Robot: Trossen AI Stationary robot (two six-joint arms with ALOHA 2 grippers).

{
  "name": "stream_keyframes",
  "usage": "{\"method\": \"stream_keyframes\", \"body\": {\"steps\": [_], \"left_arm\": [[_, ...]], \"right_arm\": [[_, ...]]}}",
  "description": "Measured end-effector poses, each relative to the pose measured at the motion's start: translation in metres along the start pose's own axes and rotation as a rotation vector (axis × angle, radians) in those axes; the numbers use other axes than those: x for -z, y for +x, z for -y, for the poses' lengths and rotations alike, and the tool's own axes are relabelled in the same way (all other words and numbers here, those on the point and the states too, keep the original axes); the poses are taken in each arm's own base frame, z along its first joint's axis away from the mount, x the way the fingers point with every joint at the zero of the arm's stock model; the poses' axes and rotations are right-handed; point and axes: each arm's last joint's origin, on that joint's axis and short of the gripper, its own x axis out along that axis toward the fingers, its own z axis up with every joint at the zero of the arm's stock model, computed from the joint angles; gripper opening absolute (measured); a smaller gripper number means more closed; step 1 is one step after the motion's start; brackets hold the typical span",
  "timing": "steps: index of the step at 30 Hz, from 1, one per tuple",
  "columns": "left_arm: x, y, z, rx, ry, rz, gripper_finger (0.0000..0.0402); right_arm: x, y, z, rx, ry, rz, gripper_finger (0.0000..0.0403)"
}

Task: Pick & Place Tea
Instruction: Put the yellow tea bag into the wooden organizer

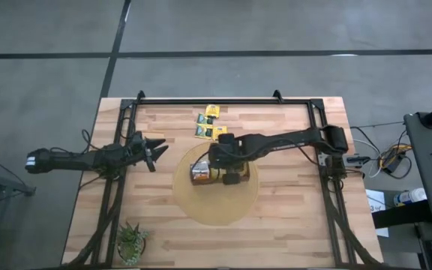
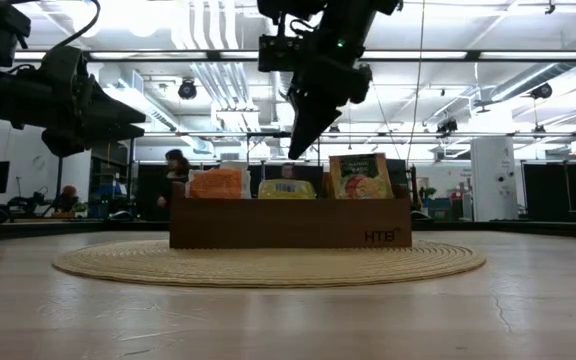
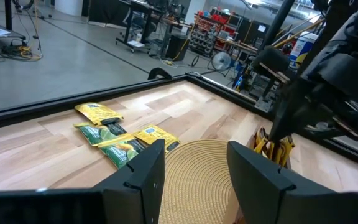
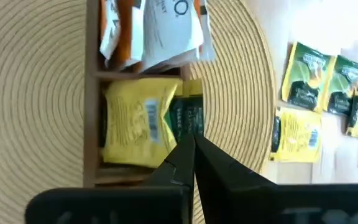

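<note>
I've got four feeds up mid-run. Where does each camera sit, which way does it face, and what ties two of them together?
High: overhead, straight down on the table; both arms, left claw open, right claw over the brown box.
Low: table height, level toward the room; box on the round mat, arms above.
Left wrist: past its open fingers toward loose tea sachets.
Right wrist: down past its shut claw into the box.
Shared: both wrist views show the loose sachets.
</note>
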Motion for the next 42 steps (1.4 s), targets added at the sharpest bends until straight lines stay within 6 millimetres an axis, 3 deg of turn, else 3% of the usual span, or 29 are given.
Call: {"method": "stream_keyframes", "body": {"steps": [9, 13, 17, 24, 32, 37, 42], "left_arm": [[0.000, 0.000, 0.000, 0.000, 0.000, 0.000, 0.0167], [0.000, 0.000, 0.000, 0.000, 0.000, 0.000, 0.0167], [0.000, 0.000, 0.000, 0.000, 0.000, 0.000, 0.0167], [0.000, 0.000, 0.000, 0.000, 0.000, 0.000, 0.0167], [0.000, 0.000, 0.000, 0.000, 0.000, 0.000, 0.0167], [0.000, 0.000, 0.000, 0.000, 0.000, 0.000, 0.0167], [0.000, 0.000, 0.000, 0.000, 0.000, 0.000, 0.0167]], "right_arm": [[-0.001, 0.028, -0.007, -0.057, -0.007, -0.018, 0.0008], [-0.001, 0.029, -0.007, -0.055, -0.008, -0.016, 0.0008], [-0.004, 0.016, -0.005, -0.050, 0.000, 0.016, 0.0008], [-0.005, -0.029, 0.007, -0.008, 0.024, 0.125, 0.0008], [0.000, -0.079, 0.016, 0.022, 0.020, 0.400, 0.0009], [0.022, -0.088, 0.025, -0.048, -0.002, 0.655, 0.0009], [0.061, -0.088, 0.041, -0.034, 0.029, 0.758, 0.0009]]}}
